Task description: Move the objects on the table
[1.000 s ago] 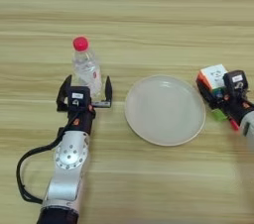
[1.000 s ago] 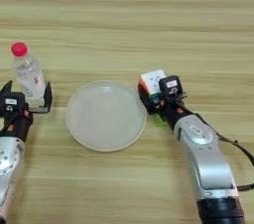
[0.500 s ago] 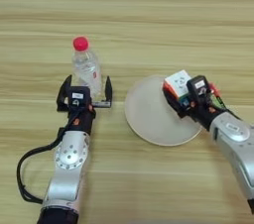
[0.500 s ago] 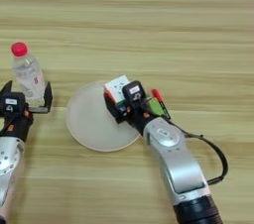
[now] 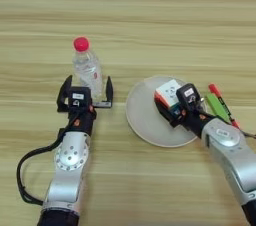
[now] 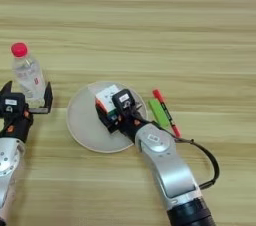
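- Right gripper (image 5: pixel 172 106): jaws pinching the puzzle cube (image 6: pixel 108 98) by 2 opposite sides, over the white plate (image 5: pixel 142 120).
- Cube: looks rigid, light, smooth-faced; flat sides suit a square grip, though layers could twist if squeezed off-centre.
- Just right of those jaws, flat on the worktop (image 5: pixel 150 15): red marker pen (image 6: pixel 166 112) beside a green rectangular block; the pen is slim, apt to roll.
- Left gripper (image 5: pixel 85 92): jaws spread, either side of the bottle (image 5: pixel 88 67); contact unclear.
- Bottle: probably light, thin-walled, tippy; best held mid-body.
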You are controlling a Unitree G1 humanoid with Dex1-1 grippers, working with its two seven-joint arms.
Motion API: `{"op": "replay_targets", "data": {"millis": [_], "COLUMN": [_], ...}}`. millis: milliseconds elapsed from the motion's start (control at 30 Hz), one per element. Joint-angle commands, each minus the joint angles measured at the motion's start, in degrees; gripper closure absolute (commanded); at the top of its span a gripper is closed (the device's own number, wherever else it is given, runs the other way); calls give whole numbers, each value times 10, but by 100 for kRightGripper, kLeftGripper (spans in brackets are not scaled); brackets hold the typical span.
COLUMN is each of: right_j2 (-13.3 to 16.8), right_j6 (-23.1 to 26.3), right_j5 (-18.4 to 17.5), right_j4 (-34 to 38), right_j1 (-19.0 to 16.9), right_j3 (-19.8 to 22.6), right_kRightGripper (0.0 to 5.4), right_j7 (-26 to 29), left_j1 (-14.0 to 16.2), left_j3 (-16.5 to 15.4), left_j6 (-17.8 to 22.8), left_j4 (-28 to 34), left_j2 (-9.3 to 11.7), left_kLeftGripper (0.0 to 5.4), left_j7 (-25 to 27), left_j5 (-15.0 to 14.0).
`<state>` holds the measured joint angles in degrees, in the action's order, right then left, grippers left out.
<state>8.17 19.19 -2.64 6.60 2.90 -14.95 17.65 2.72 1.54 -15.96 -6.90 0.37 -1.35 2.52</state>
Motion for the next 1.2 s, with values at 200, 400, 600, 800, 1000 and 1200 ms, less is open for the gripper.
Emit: {"op": "replay_targets", "data": {"millis": [200,400,600,800,1000,1200], "right_j2": [-7,-8,-10,-10,-13,-18], "right_j6": [-5,-6,-10,-15,-23,-49], "right_j5": [5,6,6,7,6,2], "right_j4": [-9,-16,-27,-37,-48,-61], "right_j1": [1,2,4,6,8,10], "right_j3": [-5,-5,-5,-3,-1,2], "right_kRightGripper": [205,205,205,140,65,15], "right_j7": [4,6,7,7,7,9], "left_j1": [3,2,0,-1,-3,-6], "left_j3": [3,3,3,4,3,3], "left_j6": [11,10,10,10,11,11], "left_j4": [10,8,6,5,1,-4], "left_j2": [0,0,0,-1,-1,-1], "left_kLeftGripper": [0,0,0,0,0,0], "left_j7": [-2,-3,-2,-3,-3,-2], "left_j5": [9,9,9,9,8,8]}}
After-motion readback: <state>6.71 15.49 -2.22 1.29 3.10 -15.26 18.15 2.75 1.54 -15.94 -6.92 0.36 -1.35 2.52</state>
